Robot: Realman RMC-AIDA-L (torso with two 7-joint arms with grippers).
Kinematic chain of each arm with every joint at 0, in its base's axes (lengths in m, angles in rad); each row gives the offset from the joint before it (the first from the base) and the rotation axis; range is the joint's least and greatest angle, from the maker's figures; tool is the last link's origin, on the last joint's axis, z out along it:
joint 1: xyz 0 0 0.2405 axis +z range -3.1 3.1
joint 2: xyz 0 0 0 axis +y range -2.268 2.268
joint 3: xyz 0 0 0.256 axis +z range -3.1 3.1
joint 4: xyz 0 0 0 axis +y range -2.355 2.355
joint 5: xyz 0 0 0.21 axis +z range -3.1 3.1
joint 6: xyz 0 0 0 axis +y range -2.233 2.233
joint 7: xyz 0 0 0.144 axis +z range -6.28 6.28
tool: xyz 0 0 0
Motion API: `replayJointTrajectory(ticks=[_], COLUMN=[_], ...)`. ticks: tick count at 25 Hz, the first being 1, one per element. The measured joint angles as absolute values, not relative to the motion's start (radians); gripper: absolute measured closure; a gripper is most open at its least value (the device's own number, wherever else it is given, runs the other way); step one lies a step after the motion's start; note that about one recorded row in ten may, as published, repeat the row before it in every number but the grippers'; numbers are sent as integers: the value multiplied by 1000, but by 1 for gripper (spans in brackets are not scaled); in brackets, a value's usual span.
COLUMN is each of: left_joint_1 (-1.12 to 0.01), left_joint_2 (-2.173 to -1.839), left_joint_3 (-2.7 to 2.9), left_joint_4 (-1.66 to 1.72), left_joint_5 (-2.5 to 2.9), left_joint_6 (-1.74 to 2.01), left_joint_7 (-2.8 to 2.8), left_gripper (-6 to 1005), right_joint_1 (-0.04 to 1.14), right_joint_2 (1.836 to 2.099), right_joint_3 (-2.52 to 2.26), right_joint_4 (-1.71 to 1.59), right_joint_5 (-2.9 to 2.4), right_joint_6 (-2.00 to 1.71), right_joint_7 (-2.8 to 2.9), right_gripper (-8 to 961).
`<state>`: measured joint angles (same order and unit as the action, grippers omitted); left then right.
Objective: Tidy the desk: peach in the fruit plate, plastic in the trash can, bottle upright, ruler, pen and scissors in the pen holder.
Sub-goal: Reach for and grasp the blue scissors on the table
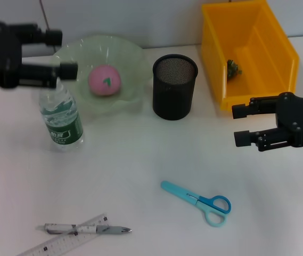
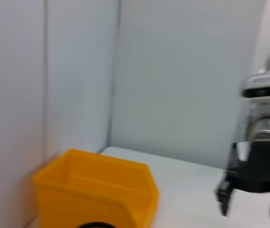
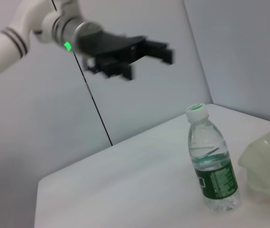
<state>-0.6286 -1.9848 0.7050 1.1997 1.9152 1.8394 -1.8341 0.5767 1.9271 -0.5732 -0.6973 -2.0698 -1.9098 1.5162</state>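
On the white table (image 1: 140, 154), 1 of each item is seen, counted from left to right. At the far left, the left gripper (image 1: 68, 53) is held in the air above the bottle, touching nothing; its 2 fingers (image 1: 66, 70) are spread with an open gap between them. In the right wrist view this gripper (image 3: 161, 52) is seen well above the bottle cap.

1 water bottle (image 1: 62, 120) with a green label stands upright just beside the fruit plate, and its white cap is seen in the right wrist view (image 3: 213, 159). Near the front edge, 1 clear ruler (image 1: 60, 244) lies tilted, and 1 pen (image 1: 87, 229) lies across it, touching it.

1 pale green fruit plate (image 1: 130, 58) sits toward the back, with 1 pink peach (image 1: 105, 80) resting inside it. Just beside the plate stands 1 black mesh pen holder (image 1: 174, 88), upright; nothing can be seen inside it.

1 pair of blue scissors (image 1: 199, 201) lies flat in front of the holder, well apart from it, with the handles toward the right.

1 yellow trash can (image 1: 279, 48) stands at the back right, and 1 small crumpled greenish piece of plastic (image 1: 232, 69) lies inside it. The bin is also shown in the left wrist view (image 2: 97, 190).

At the far right, the right gripper (image 1: 240, 125) hovers just in front of the trash can, holding nothing; its 2 fingers (image 1: 245, 138) are spread apart. It is also seen in the left wrist view (image 2: 251, 202).
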Motion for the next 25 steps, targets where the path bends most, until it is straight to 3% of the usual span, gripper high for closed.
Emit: replayJointTrajectory(ticks=[4, 9, 15, 20, 25], left_joint_1=[-557, -543, -468, -464, -462], left_joint_2=[-2011, -2016, -2067, -2064, -2062], left_joint_3=[757, 781, 905, 947, 945], left_joint_4=[1198, 1199, 1188, 1142, 1137], left_joint_5=[1886, 1888, 1913, 1934, 1983], left_joint_6=[1870, 1873, 1850, 1808, 1789], left_joint_7=[-1758, -1745, -1695, -1681, -1661], left_gripper=[166, 166, 166, 166, 166], right_joint_1=[580, 586, 590, 613, 707], right_joint_2=[1926, 1926, 1925, 1927, 1953], right_joint_3=[-573, -583, -599, -690, -877], right_joint_4=[-717, -767, -795, -901, -1065], right_joint_5=[-2069, -2068, -2091, -2141, -2253], right_joint_6=[-1911, -1936, -1960, -1949, -1916], right_joint_7=[1560, 1609, 1625, 1733, 1967], right_gripper=[167, 166, 166, 167, 167])
